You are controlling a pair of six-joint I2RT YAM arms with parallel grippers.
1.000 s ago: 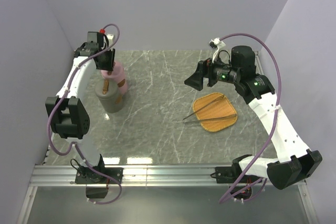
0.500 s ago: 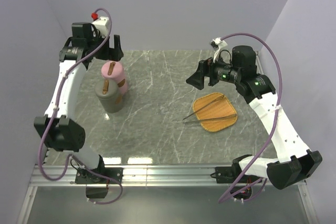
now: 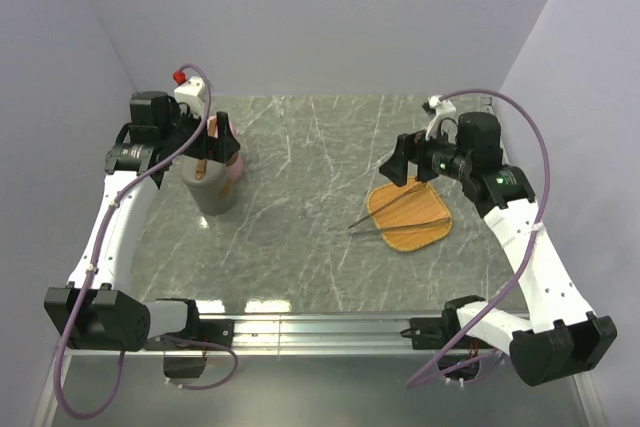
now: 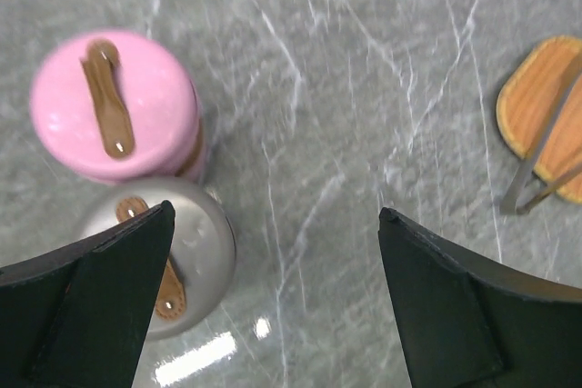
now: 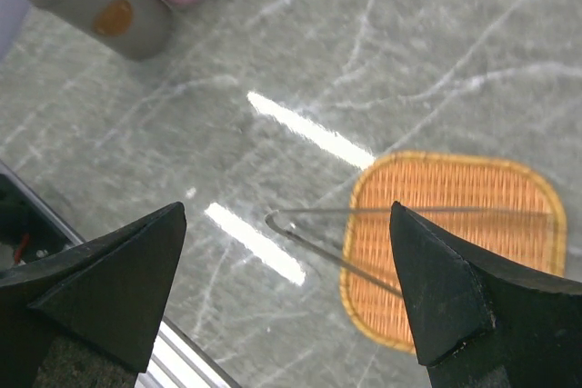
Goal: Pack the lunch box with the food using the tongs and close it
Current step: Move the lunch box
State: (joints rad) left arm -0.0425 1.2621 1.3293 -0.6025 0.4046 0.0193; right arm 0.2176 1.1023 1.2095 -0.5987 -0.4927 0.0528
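Left tool (image 4: 273, 233) — earlier on the pink container (image 4: 114, 102), seemingly gripping — now gapes; right tool (image 5: 286, 224) open-jawed, nearer the tongs (image 3: 362, 223)

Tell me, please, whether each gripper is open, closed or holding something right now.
Left gripper: open, holding nothing.
Right gripper: open, holding nothing.

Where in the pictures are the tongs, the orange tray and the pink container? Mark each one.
tongs (image 5: 273, 217): right wrist view, the joined end.
orange tray (image 3: 420, 233): top external view, bare weave near its front rim.
pink container (image 4: 155, 111): left wrist view, its lid beside the brown strap.
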